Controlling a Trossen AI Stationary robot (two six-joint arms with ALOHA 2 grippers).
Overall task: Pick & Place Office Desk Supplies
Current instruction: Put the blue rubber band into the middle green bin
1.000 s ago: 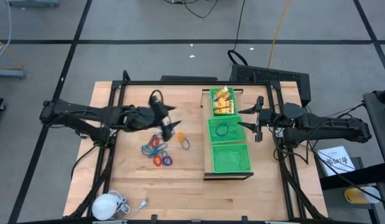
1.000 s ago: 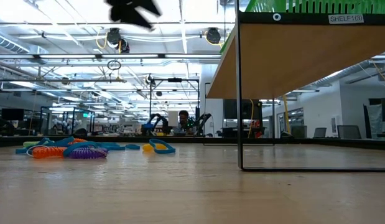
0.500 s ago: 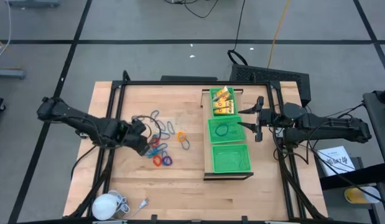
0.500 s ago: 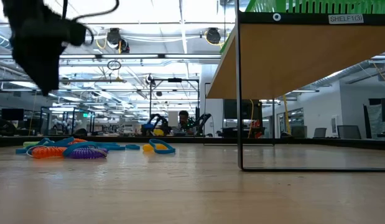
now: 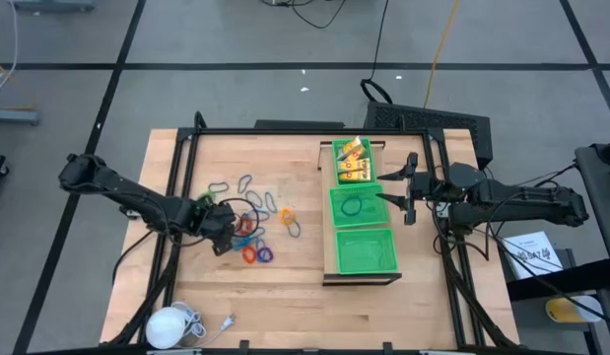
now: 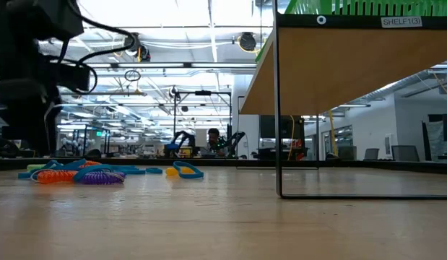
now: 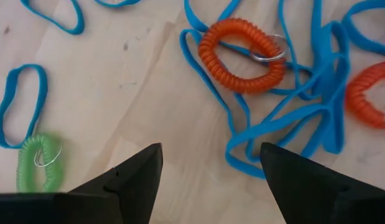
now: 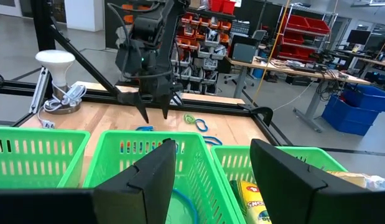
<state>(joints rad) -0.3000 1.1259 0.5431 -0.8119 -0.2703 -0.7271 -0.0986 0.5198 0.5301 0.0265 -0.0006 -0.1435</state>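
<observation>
Now our left arm is down over the loose pile, nothing picked yet.

Biggest change first: our left gripper (image 5: 223, 229) has swung from above the table's middle and dropped low at the near-left edge of the scattered rings and bands (image 5: 253, 225). Its fingers (image 7: 133, 177) have narrowed slightly but are parted, nothing between them; an orange coil ring (image 7: 242, 47) and blue bands (image 7: 292, 109) lie just ahead, a green coil (image 7: 38, 163) off to one side. Our right gripper (image 5: 401, 188) hasn't moved beside the green mesh tray (image 5: 364, 251), fingers apart and empty. Yellow packets (image 5: 351, 161) already sit in the far compartment, one blue ring (image 5: 353, 207) in the middle. We judge a pick is about to start.
</observation>
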